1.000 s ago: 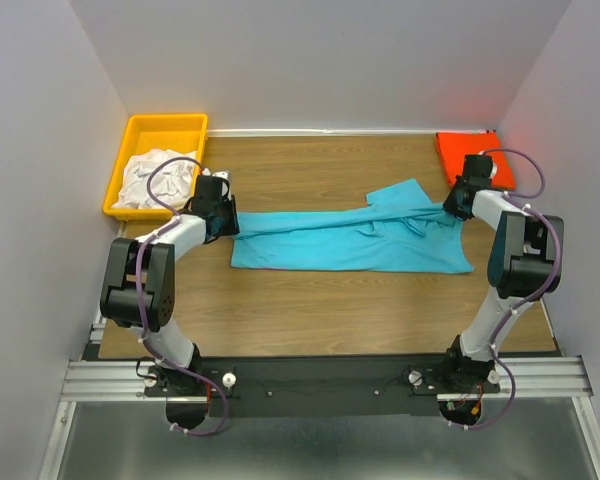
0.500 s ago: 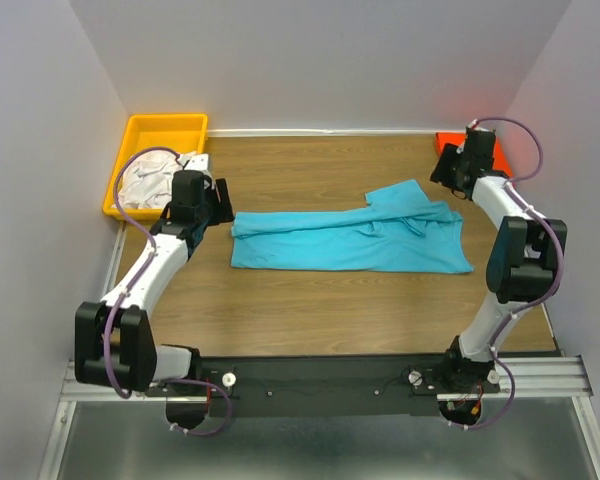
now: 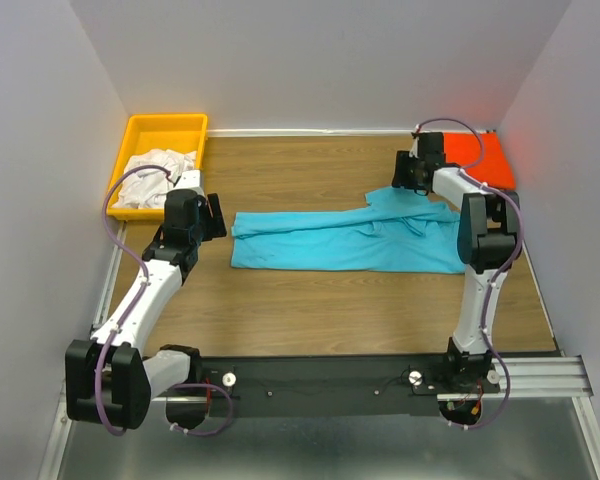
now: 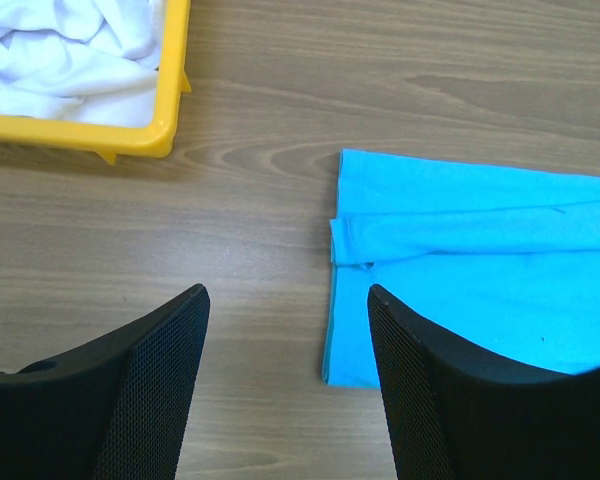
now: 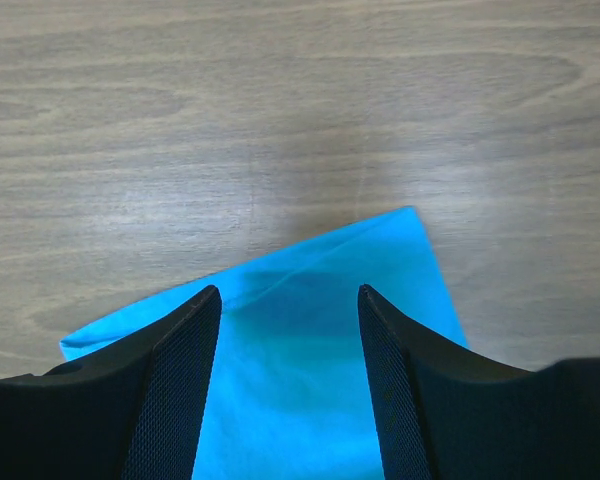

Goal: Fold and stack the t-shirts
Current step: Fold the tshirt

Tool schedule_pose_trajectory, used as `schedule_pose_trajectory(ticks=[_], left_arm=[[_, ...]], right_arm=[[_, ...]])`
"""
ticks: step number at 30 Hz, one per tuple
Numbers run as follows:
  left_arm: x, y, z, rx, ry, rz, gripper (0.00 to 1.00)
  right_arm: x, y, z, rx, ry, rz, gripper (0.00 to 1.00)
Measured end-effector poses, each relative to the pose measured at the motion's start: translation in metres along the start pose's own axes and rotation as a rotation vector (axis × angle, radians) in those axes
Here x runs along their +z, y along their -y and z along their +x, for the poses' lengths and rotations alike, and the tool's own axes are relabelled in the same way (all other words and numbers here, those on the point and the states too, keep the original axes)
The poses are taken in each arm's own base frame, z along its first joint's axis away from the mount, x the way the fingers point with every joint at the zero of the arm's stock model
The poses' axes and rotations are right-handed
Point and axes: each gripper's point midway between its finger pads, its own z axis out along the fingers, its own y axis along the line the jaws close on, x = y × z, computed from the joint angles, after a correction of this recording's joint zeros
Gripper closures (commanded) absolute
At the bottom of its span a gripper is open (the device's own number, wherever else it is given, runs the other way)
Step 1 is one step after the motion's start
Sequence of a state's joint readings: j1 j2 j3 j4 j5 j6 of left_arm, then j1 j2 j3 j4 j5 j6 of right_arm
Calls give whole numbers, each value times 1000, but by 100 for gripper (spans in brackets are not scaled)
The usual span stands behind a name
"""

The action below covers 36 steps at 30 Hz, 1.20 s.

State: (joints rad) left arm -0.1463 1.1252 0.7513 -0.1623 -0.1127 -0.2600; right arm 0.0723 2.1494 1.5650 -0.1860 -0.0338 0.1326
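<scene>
Just released the turquoise-blue cloth t-shirt (image 3: 350, 240), leaving it flat in a long strip across the wooden counter (image 3: 310, 300), left jaws and right jaws both apart, empty, left beside its left end, right at its far sleeve: lengthwise fold seemingly done, folding in the far sleeve next.

Spread t-shirt (image 3: 350, 240) flat on table (image 3: 310, 310), mid-table, long axis left to right. Bin (image 3: 165, 125) at far left corner, bunched t-shirts (image 3: 155, 170) inside. Corner t-shirt (image 3: 477, 155) at far right corner. Left claw (image 3: 212, 214) just left of spread t-shirt's left end, between it and bin. Right claw (image 3: 400, 172) over spread t-shirt's far sleeve, left of corner t-shirt.
</scene>
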Motion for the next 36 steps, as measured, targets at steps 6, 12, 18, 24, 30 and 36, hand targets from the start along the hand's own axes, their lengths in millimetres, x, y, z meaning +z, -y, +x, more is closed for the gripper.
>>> schedule_pose_trajectory(ticks=[6, 12, 18, 24, 30, 36], left_arm=[[-1, -1, 6, 0, -1, 0, 28], [0, 0, 3, -2, 16, 5, 28], [2, 1, 0, 0, 28, 9, 28], [6, 4, -1, 4, 30, 26, 28], [25, 10, 11, 10, -31, 50, 28], [40, 20, -4, 11, -29, 78, 28]], right_arm=[[11, -10, 15, -39, -38, -2, 41], [12, -15, 19, -89, -45, 26, 81], [11, -17, 19, -105, -41, 45, 99], [-15, -13, 26, -95, -61, 70, 99], [-92, -17, 12, -25, 19, 58, 99], [-151, -17, 48, 75, 35, 38, 99]])
